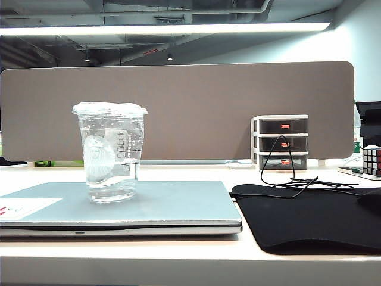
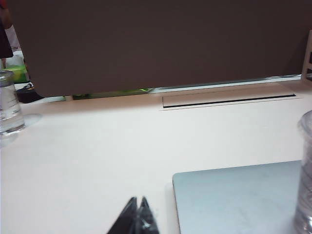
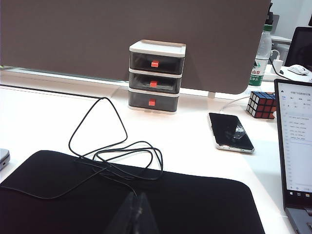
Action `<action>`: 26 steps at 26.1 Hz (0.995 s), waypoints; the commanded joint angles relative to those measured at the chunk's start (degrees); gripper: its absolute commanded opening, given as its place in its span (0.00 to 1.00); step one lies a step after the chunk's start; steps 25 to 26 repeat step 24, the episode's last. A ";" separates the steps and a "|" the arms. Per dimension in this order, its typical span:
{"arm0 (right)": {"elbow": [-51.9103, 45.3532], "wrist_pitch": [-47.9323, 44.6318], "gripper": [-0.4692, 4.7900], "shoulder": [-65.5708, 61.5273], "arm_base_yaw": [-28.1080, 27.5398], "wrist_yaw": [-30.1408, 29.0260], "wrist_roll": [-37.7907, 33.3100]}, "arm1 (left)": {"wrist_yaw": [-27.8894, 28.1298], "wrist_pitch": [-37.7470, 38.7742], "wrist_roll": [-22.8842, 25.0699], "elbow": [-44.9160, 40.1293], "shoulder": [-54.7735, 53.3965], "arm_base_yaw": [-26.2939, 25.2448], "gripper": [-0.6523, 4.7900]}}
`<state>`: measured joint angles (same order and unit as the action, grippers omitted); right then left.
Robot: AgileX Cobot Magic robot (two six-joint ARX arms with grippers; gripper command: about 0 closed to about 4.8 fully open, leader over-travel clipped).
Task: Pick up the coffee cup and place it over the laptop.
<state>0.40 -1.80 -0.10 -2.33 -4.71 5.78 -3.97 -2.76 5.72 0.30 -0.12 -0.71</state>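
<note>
The clear coffee cup (image 1: 111, 152) stands upright with its lid on, on the closed silver laptop (image 1: 172, 205). In the left wrist view the cup (image 2: 306, 180) shows at the frame edge on the laptop lid (image 2: 239, 200). My left gripper (image 2: 138, 201) is shut and empty above the white desk, just beside the laptop's corner and apart from the cup. Over the black mouse mat (image 3: 146, 200), my right gripper (image 3: 138, 196) is shut with nothing in it. Neither gripper shows in the exterior view.
A small three-drawer unit (image 1: 280, 142) stands against the brown partition (image 1: 178, 107), with a black cable (image 3: 112, 156) trailing onto the mat. A Rubik's cube (image 3: 262, 104), a phone (image 3: 231, 131), a second open laptop (image 3: 295, 146) and a bottle (image 3: 261, 53) lie right. Another clear cup (image 2: 9, 105) stands far left.
</note>
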 commanded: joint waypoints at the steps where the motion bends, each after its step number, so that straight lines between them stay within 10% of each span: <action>1: -0.35 -0.57 0.08 0.00 0.00 -0.13 -0.20 | 0.35 -0.63 -0.22 0.11 -0.02 -0.13 0.11; 26: -0.35 -0.57 0.08 0.00 -0.02 -0.13 -0.20 | 0.72 -0.66 -0.17 0.11 -0.02 -0.13 0.11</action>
